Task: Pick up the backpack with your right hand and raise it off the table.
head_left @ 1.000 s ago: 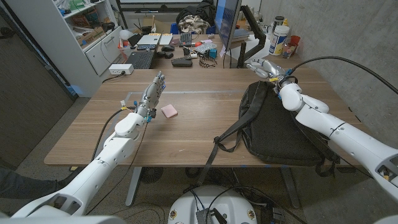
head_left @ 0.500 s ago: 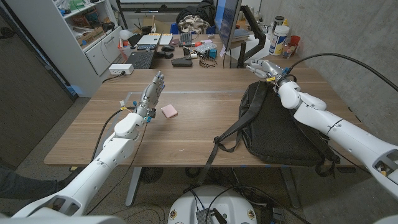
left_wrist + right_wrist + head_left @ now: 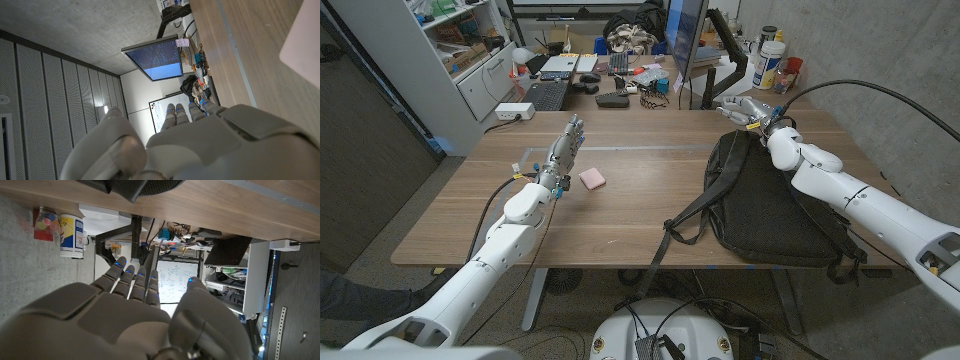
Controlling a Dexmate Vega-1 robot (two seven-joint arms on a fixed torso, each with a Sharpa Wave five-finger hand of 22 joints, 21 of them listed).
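Left arm: reaches in from the near left corner and is held above the table [image 3: 470, 215], forearm pointing toward the far side.
Left hand [image 3: 565, 148]: stands with straight fingers pointing away from the robot, close together; it holds nothing and touches nothing I can see. Released.
Pink pad [image 3: 592, 179]: lies flat on the wood just to the right of the left wrist, apart from it.
Backpack [image 3: 760, 205]: black, lies flat on the right half of the table, its top end toward the far edge. One strap [image 3: 692, 220] trails left and hangs over the near edge.
Right arm: comes in from the right edge, crosses over the backpack's right side, wrist raised above its top end.
Right hand [image 3: 742, 108]: hovers just beyond the backpack's top, fingers stretched out toward the far left and close together, nothing in them. Not on the backpack.
Left wrist view: back of the left hand [image 3: 200, 145], fingers straight; a corner of the pink pad [image 3: 305, 40] on the wood; a monitor [image 3: 155, 60] beyond.
Right wrist view: back of the right hand [image 3: 135, 315], fingers extended, thumb apart; the backpack's dark edge [image 3: 135, 187] at the table's edge; a white tub [image 3: 71, 230] and a whiteboard [image 3: 175, 280] behind the table.
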